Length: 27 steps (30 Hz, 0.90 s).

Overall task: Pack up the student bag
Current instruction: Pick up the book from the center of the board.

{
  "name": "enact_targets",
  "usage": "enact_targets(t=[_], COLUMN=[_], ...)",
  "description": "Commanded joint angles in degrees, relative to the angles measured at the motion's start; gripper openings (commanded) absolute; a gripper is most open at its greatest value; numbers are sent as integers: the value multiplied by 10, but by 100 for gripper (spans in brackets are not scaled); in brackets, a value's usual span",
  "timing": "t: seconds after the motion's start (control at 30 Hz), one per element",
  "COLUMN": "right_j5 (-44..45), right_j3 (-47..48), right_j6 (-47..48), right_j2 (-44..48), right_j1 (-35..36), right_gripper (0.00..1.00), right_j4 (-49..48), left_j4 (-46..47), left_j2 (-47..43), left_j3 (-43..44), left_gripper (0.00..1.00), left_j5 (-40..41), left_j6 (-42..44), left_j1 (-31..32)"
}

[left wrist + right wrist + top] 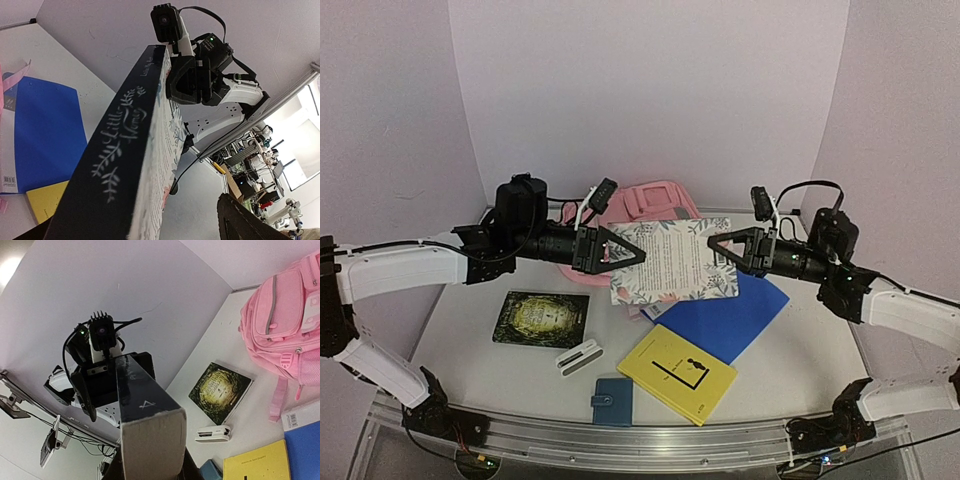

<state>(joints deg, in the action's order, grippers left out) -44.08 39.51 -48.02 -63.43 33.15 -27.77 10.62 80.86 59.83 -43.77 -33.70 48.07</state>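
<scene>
While the right claw [713, 244] grips a floral book [672, 262] and the left claw [640, 255] gapes, the bag [645, 200] seems unpacked, a yellow book [678, 372] lying outside.

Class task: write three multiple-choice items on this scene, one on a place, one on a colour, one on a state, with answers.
1. Where is the student bag? A at the back of the table; B at its near edge; C hanging from an arm.
2. What colour is the big flat folder? A red; B blue; C green.
3. The floral book is: A lying flat on the table; B inside the bag; C held in the air.
Answers: A, it lies beyond both arms; B, plainly blue; C, the right gripper clamps its end above the table.
</scene>
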Motion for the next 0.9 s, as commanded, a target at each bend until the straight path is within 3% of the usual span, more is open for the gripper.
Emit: enact_targets(t=[0.0,0.2,0.33,0.43,0.5,0.57,0.67,0.77,0.87], right_j5=[12,28,36,46,61,90,142,223,321], right_j3=[13,4,3,10,25,45,78,126,182], right_j6=[-37,-38,-37,-24,0,34,79,130,171], right_j2=[28,39,35,18,5,-9,-30,-57,-101], right_j1=[2,2,2,2,2,2,9,36,82], right_gripper=[0,0,0,3,20,55,86,97,98], right_j4=[-121,-122,-119,-95,-48,17,106,187,248], left_j4=[59,88,93,69,35,0,-64,-156,-211], left_j2=[-17,-23,-31,-39,-46,-53,-59,-60,-65], left_j3=[-5,-19,-24,-20,-15,-13,1,31,50], left_gripper=[83,46,17,1,0,0,0,0,0], left_j5=[-4,-9,-4,19,44,62,68,61,36], left_j6=[-30,-50,-60,-63,-67,-74,-77,-57,-49], left_j1=[1,1,1,-4,-14,-36,-82,-145,-224])
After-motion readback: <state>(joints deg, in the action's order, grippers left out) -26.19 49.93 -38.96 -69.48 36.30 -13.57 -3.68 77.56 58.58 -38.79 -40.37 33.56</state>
